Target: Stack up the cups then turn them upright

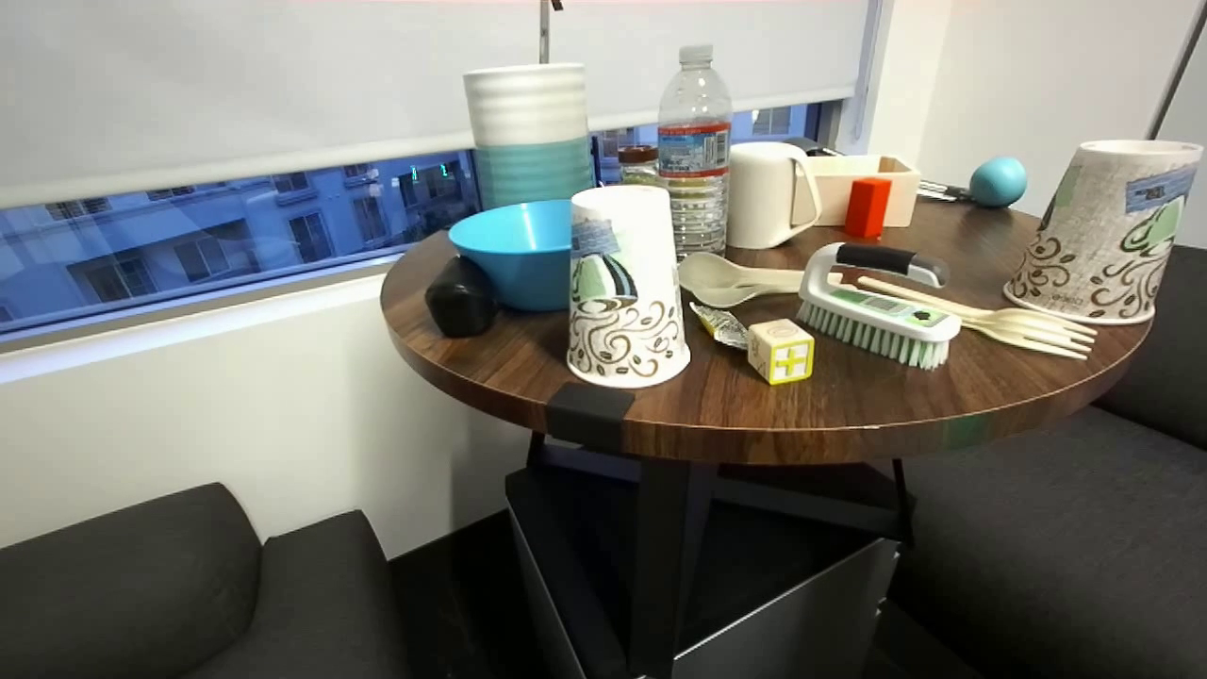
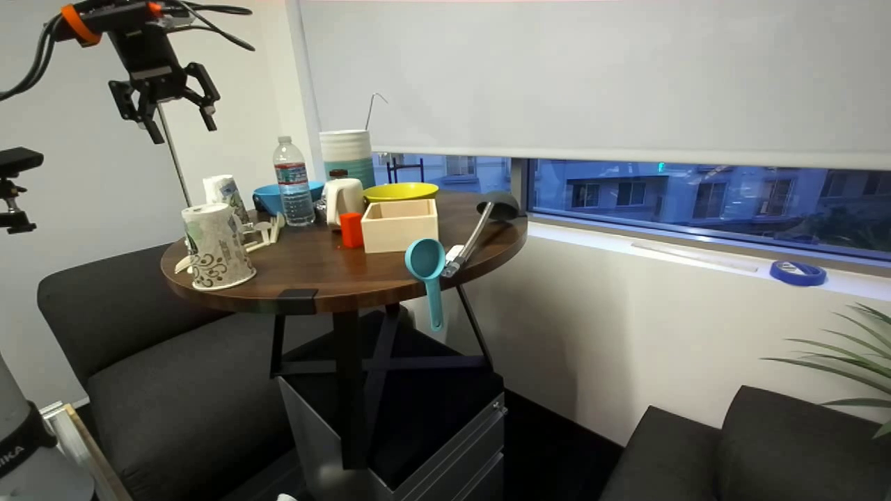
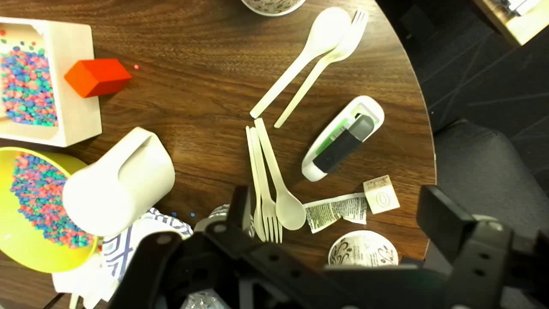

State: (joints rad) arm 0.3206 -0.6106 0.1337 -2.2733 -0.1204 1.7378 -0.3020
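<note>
Two white paper cups with swirly brown print stand upside down on the round table, apart from each other. The cup near the blue bowl shows in both exterior views (image 1: 627,330) (image 2: 224,189) and low in the wrist view (image 3: 363,246), partly hidden by the gripper. The other cup also shows in both exterior views (image 1: 1094,236) (image 2: 217,250); only its rim edge shows at the top of the wrist view (image 3: 274,6). My gripper (image 2: 184,131) is open and empty, high above the table. In the wrist view its fingers (image 3: 336,210) are spread wide.
Near the first cup are a blue bowl (image 1: 519,264), a water bottle (image 1: 695,151), a block (image 1: 781,352) and a brush (image 1: 877,316). Plastic cutlery (image 3: 268,189) lies mid-table. A white mug (image 3: 124,180), wooden box (image 3: 77,86), red block (image 3: 98,77) and yellow bowl (image 3: 25,253) stand farther off.
</note>
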